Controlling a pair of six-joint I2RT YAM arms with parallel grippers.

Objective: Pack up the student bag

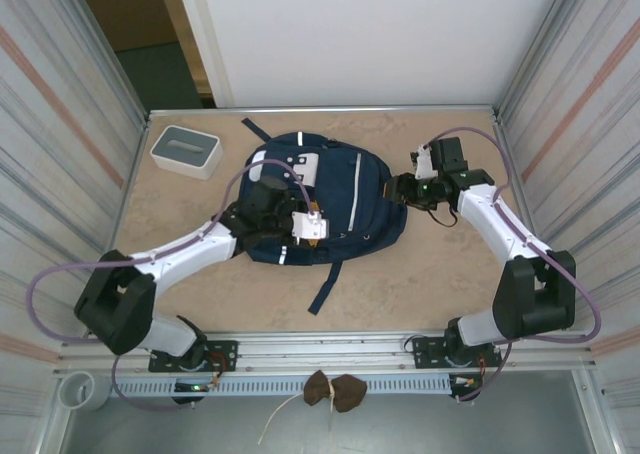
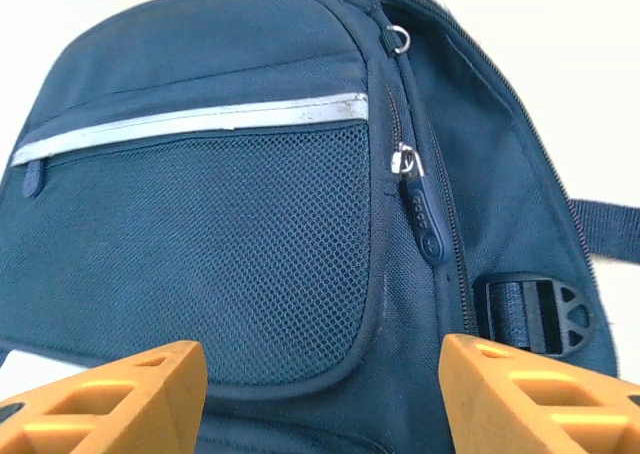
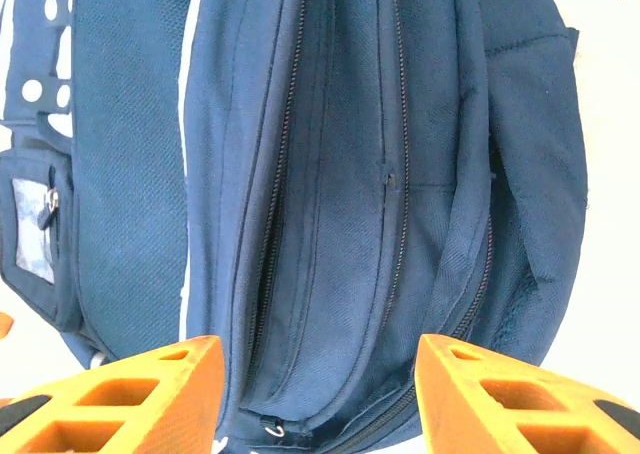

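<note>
Your left gripper (image 2: 322, 369): spread, empty, over the student bag (image 1: 365, 204) at tabletop (image 1: 440, 274) centre. Right gripper (image 3: 318, 362): parted, gripping nothing.

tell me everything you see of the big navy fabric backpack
Navy blue fabric backpack with light stripes, a mesh front pocket under a silvery strip, a dark zip pull, a black strap buckle. It lies flat on the tan tabletop, one strap trailing toward the arms. The left gripper and right gripper face it, open.

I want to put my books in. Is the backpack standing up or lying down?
Lying down. From above, the student bag spreads flat on the table, a strap trailing across the tabletop.
</note>
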